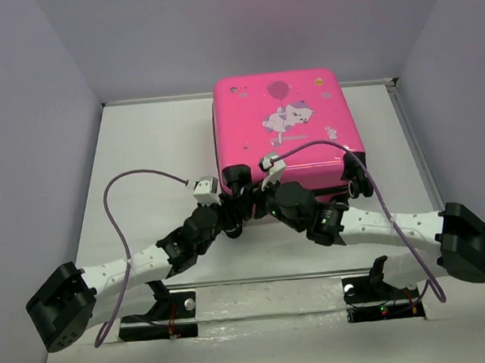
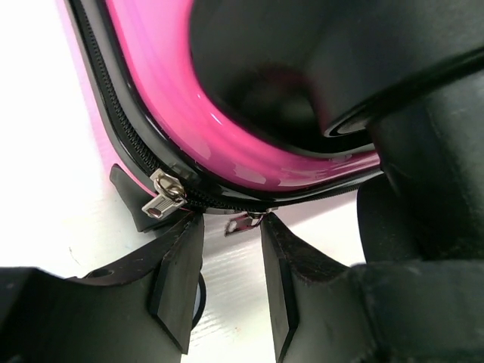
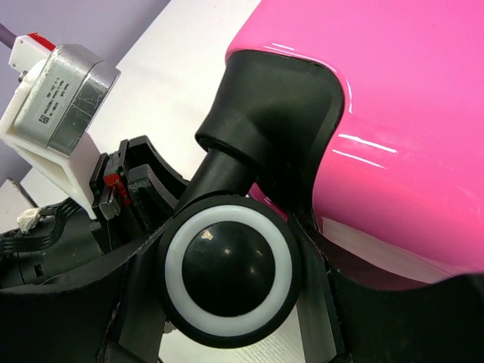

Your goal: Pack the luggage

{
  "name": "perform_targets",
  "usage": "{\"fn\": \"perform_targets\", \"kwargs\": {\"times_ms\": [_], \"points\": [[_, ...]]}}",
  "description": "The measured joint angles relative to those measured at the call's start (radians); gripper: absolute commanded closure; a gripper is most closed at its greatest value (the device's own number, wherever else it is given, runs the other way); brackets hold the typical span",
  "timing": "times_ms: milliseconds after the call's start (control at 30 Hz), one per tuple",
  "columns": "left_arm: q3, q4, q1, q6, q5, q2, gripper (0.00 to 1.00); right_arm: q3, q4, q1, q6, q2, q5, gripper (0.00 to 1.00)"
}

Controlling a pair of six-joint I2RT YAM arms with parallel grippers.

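Glossy pink hard-shell luggage point(image 1: 280, 128) at far edge, left gripper point(image 2: 231, 227) spread round metal zipper pull point(image 2: 243, 222), right gripper point(image 3: 227, 249) clamping round white-ringed wheel point(image 3: 227, 280)

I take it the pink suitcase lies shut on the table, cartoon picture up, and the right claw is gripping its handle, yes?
Not the handle. The right wrist view shows the right gripper clasping a black wheel at the suitcase's corner. The rest is right: the suitcase lies shut, picture up.
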Motion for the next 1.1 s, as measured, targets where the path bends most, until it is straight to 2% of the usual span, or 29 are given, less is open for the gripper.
{"fn": "perform_targets", "kwargs": {"times_ms": [233,433,533,567,600,867,1100], "points": [[-0.028,0.07,-0.046,-0.032,-0.09,0.004,0.6,0.002,-0.003,-0.001,0.019,0.001,-0.016,0.93],[-0.029,0.104,-0.076,-0.056,-0.143,0.02,0.7,0.002,-0.001,-0.003,0.032,0.001,-0.02,0.93],[-0.029,0.12,-0.089,-0.064,-0.161,0.029,0.84,0.002,-0.001,-0.006,0.037,0.001,-0.023,0.93],[-0.028,0.132,-0.097,-0.063,-0.165,0.036,0.93,0.002,0.0,-0.007,0.038,0.001,-0.023,0.93],[-0.028,0.137,-0.101,-0.063,-0.166,0.04,0.94,0.002,0.0,-0.008,0.039,0.001,-0.023,0.93],[-0.02,0.109,-0.127,-0.063,-0.212,0.031,0.94,-0.012,0.009,-0.011,0.051,-0.007,-0.021,0.93],[-0.031,-0.074,-0.114,-0.102,-0.27,-0.15,0.94,-0.059,-0.005,-0.011,0.05,-0.083,-0.015,0.93]]}}
